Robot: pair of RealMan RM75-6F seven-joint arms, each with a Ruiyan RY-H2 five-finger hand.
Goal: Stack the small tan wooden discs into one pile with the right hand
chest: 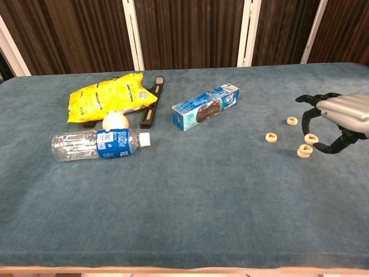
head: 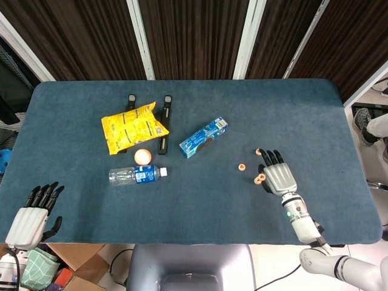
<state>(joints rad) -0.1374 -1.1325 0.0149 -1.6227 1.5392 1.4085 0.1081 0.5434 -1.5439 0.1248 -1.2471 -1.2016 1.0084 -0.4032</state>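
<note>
Several small tan wooden discs lie at the table's right side. Single ones sit at the back (chest: 292, 120) and to the left (chest: 271, 137), and a stack of two nearest the front (chest: 304, 151). My right hand (chest: 337, 115) pinches a fifth disc (chest: 311, 138) between thumb and finger. That disc hangs just above and beside the front stack. From the head view, my right hand (head: 276, 173) covers part of the group, and the left disc (head: 242, 167) lies apart from it. My left hand (head: 30, 215) hovers over the table's front left corner, holding nothing.
A blue box (head: 204, 137) lies left of the discs. Further left are a yellow snack bag (head: 133, 127), a small ball (head: 142, 156), a plastic bottle (head: 134, 175) on its side and two black bars (head: 165, 121).
</note>
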